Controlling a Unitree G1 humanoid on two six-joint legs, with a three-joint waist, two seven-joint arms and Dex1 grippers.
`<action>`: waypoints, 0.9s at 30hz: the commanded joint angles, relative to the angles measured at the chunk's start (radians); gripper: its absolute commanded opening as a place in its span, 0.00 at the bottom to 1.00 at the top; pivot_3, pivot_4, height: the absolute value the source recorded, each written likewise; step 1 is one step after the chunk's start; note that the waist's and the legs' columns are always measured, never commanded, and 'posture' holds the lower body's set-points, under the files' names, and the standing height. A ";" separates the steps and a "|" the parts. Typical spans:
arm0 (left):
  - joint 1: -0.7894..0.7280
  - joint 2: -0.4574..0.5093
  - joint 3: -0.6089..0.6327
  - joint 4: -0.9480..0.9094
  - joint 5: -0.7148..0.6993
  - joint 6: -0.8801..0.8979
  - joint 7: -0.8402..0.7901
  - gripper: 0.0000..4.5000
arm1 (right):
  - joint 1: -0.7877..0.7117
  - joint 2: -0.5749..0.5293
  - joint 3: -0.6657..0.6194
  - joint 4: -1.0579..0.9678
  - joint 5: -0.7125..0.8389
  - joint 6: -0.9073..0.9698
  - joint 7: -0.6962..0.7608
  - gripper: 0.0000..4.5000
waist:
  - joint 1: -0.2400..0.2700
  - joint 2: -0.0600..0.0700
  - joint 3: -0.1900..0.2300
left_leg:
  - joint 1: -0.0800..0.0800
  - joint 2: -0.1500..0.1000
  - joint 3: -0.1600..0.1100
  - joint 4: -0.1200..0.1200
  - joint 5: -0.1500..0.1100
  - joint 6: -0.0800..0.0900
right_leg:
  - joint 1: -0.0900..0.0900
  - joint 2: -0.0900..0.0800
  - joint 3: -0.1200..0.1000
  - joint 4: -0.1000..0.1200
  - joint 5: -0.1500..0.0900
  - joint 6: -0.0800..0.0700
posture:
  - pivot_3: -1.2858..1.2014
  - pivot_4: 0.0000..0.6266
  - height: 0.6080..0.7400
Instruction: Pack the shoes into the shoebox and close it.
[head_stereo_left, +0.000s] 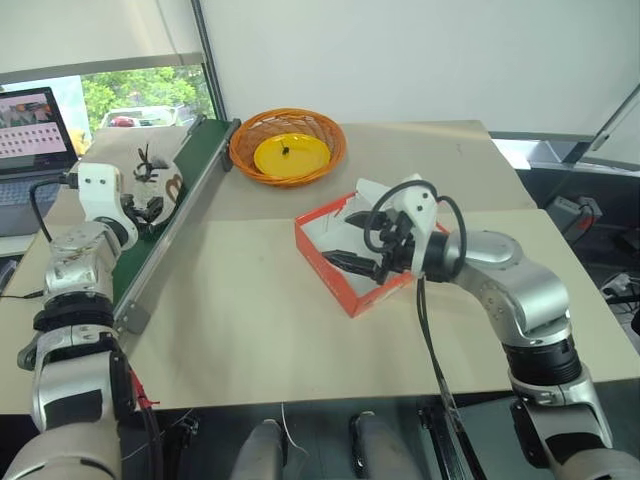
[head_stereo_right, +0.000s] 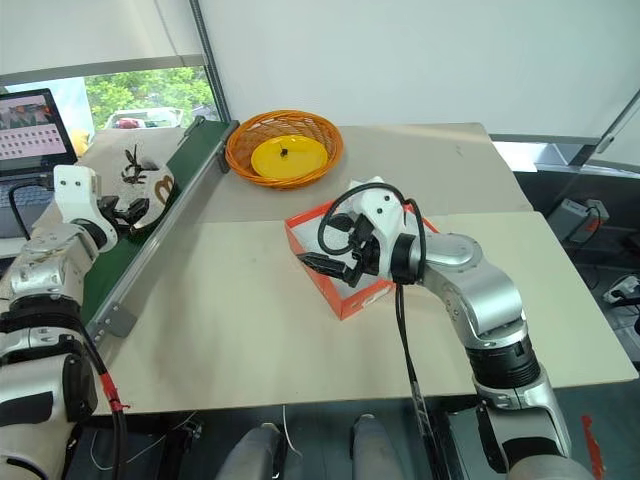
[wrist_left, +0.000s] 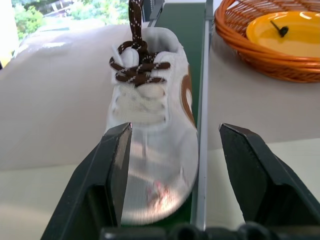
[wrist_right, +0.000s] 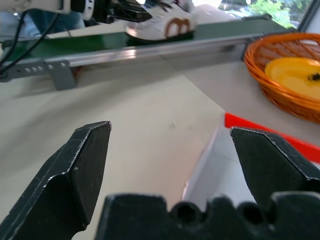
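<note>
Head views: the shoe (head_stereo_left: 160, 180) lies on the green conveyor (head_stereo_left: 190, 185); the right gripper (head_stereo_left: 372, 262) hangs spread, empty, over the shoebox (head_stereo_left: 330, 262).
Left wrist view: we see the left gripper's (wrist_left: 172, 145) fingers (wrist_left: 116, 165) spread astride the toe, long axis running away, heel far. We judge it light and soft; grip the midfoot.

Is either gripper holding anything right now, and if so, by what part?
Nothing held. The left gripper stands open around the toe of the shoe; the right gripper is open over the shoebox.
</note>
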 joint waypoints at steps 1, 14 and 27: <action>-0.042 0.037 0.008 0.050 0.014 -0.058 0.017 0.65 | 0.011 -0.014 -0.043 -0.072 0.027 0.018 -0.022 1.00 | 0.000 0.000 0.000 | 0.000 0.000 0.000 0.000 0.000 0.000 | 0.000 0.000 0.000 0.000 0.000 0.000 | 0.52 0.24 1.00; 0.017 0.026 0.044 0.074 -0.033 0.157 0.040 0.15 | -0.009 -0.060 -0.036 -0.051 -0.010 0.008 -0.050 1.00 | 0.009 0.001 0.000 | 0.008 0.000 0.000 0.000 0.001 0.000 | 0.007 0.000 0.000 0.001 0.000 0.000 | 0.52 0.24 1.00; 0.066 -0.034 0.098 -0.243 -0.125 0.242 0.037 0.01 | -0.020 -0.057 -0.024 -0.031 -0.022 -0.001 -0.051 1.00 | 0.018 0.001 0.000 | 0.013 0.000 -0.002 0.000 0.001 0.001 | 0.014 0.001 -0.001 0.000 0.000 0.000 | 0.52 0.24 1.00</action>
